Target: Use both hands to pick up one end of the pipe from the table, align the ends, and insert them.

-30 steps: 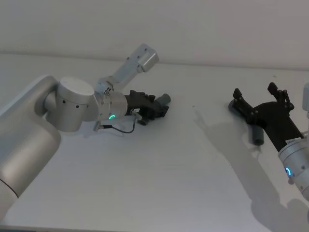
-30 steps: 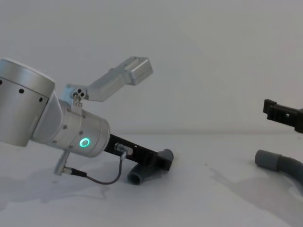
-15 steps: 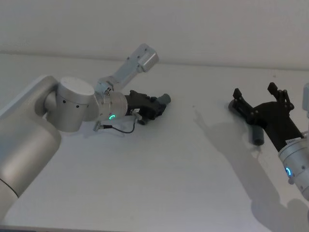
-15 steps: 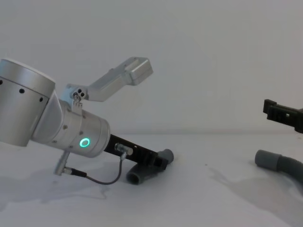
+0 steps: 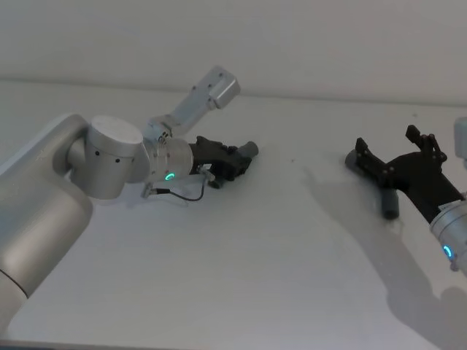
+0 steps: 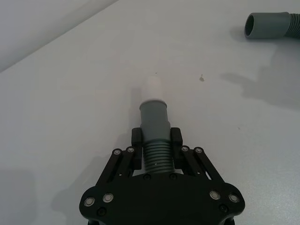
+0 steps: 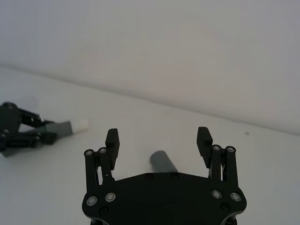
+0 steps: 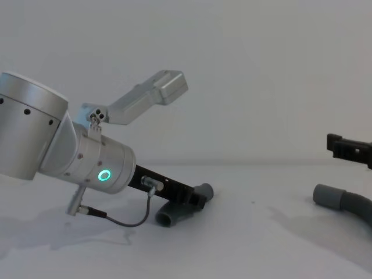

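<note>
**While one gripper's loaded, the other's empty**

While it sits low over the flat white matte table point(image 5: 241, 277), around 10 o'clock, the black plastic left gripper point(image 6: 156, 139) is clamped on the ribs of the short dark grey ribbed hose piece point(image 6: 155, 159). That hose's smooth grey cuff with the white tip point(image 6: 153, 110) sticks out past the fingers, aimed toward 3 o'clock. Farther over at 3 o'clock, the black right gripper point(image 7: 158, 137) hangs wide open with nothing in it. It's well above the plain grey socket cuff point(image 7: 161, 162) of the longer ribbed hose point(image 8: 357, 206).

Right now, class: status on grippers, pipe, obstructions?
Left gripper shut on short pipe, white tip forward. Right gripper open above socket cuff of longer pipe, not touching. No obstruction seen between them.
</note>
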`<state>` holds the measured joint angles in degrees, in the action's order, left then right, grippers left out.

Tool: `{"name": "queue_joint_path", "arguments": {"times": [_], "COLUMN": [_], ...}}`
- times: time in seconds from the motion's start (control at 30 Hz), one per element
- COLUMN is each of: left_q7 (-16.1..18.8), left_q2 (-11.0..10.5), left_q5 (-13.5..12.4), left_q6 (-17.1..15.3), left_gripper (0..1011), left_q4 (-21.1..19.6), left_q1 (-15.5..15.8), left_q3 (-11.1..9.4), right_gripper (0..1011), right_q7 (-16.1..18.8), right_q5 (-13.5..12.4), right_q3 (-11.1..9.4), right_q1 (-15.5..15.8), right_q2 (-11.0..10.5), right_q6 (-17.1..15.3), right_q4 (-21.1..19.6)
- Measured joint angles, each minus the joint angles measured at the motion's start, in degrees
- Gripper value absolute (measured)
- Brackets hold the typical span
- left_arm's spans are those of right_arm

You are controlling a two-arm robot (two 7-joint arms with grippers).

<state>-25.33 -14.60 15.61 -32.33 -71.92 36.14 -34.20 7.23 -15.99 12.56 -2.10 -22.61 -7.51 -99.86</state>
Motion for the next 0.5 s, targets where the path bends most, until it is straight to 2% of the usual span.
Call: {"name": "queue_joint_path", "arguments": {"times": [0.3,0.5], "left_q7": [0.0,0.0], "left_q2": [-0.01,0.0], "left_q5": [0.01,0.01], "left_q6": [-0.01,0.0], "left_gripper": [347,347], "left_q4": [0.0,0.0], "left_q1": [0.0,0.0], "left_q3": [0.0,0.0], "right_gripper": [1004,1004], "right_q7": [3.25,4.65], "right_q5": [-0.35,-1.18], "right_q3": [-0.18,-0.63], "right_q1": [-2.97,-4.15], "right_q2": [-2.13,-2.6], "right_q6": [-5.67,-8.1], "right_q4": [1.99,3.07]}}
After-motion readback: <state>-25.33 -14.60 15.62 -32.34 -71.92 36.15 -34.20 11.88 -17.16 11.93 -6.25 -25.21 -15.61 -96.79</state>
